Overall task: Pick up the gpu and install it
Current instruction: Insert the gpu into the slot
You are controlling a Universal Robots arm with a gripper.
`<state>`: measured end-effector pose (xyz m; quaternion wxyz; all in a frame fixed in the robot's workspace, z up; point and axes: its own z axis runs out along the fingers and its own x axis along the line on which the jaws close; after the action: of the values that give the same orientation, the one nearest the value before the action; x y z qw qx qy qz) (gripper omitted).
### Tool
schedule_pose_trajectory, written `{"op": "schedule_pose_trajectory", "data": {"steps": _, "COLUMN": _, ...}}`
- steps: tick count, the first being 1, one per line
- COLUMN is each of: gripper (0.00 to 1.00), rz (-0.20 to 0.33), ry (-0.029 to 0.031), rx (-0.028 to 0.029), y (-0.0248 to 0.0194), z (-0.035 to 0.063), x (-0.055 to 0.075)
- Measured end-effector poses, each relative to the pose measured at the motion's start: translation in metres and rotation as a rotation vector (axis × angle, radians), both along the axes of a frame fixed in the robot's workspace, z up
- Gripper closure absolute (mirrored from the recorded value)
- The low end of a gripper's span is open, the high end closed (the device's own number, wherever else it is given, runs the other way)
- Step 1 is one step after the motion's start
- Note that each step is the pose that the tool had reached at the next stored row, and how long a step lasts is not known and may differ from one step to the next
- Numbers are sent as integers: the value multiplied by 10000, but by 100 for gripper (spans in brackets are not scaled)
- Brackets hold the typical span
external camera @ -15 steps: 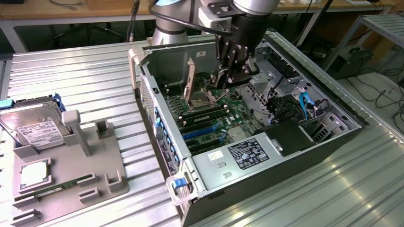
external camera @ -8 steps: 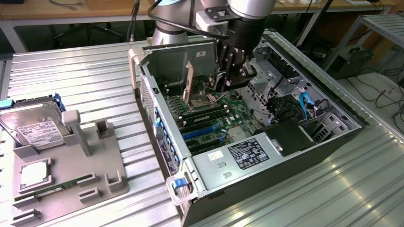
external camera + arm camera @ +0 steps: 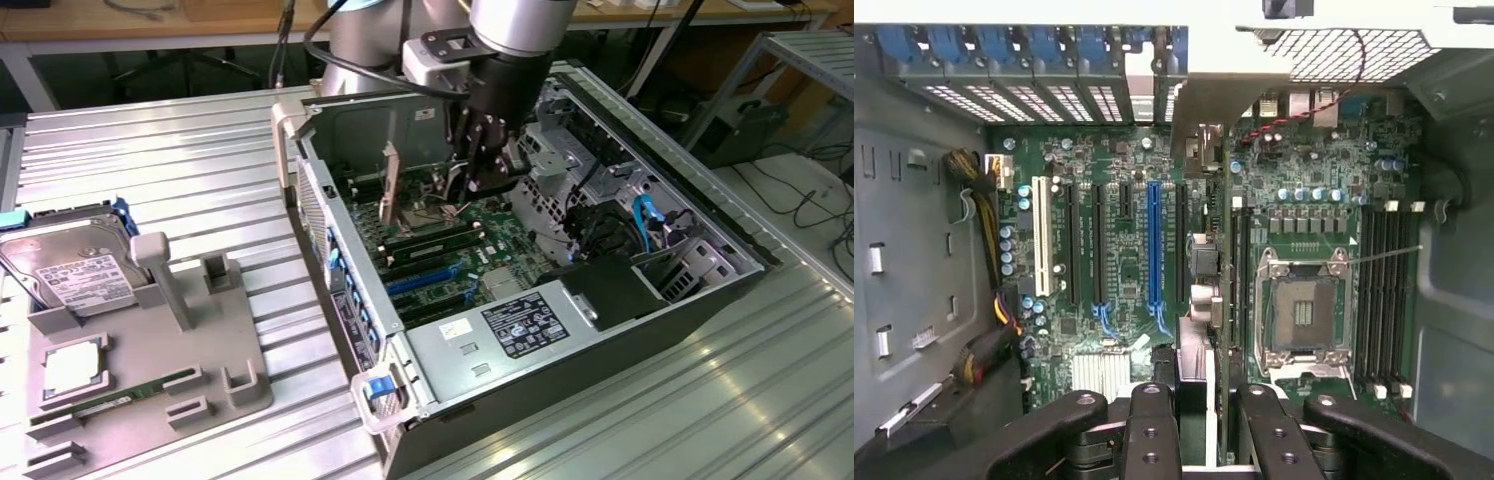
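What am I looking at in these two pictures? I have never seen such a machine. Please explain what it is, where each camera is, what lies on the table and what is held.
This is a robot arm working inside an open computer case on a metal table. The exterior view comes from a camera off the arm. The wrist view comes from a camera on the arm itself and looks past the pincer onto the motherboard. The pincer is closed on the gpu, a thin card held on edge over the board. At the exterior view's left, a grey tray holds a hard drive and a green memory stick.
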<state>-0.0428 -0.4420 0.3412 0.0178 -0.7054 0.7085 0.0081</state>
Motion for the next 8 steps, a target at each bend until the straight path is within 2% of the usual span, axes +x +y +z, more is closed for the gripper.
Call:
{"op": "schedule_pose_trajectory", "data": {"steps": 3, "gripper": 72, "rz": -1, "ry": -1, "rx": 10, "y": -45, "z": -42, "x": -4}}
{"op": "schedule_pose_trajectory", "data": {"steps": 8, "gripper": 72, "rz": -1, "ry": -1, "rx": 68, "y": -57, "z": -106, "x": -129}}
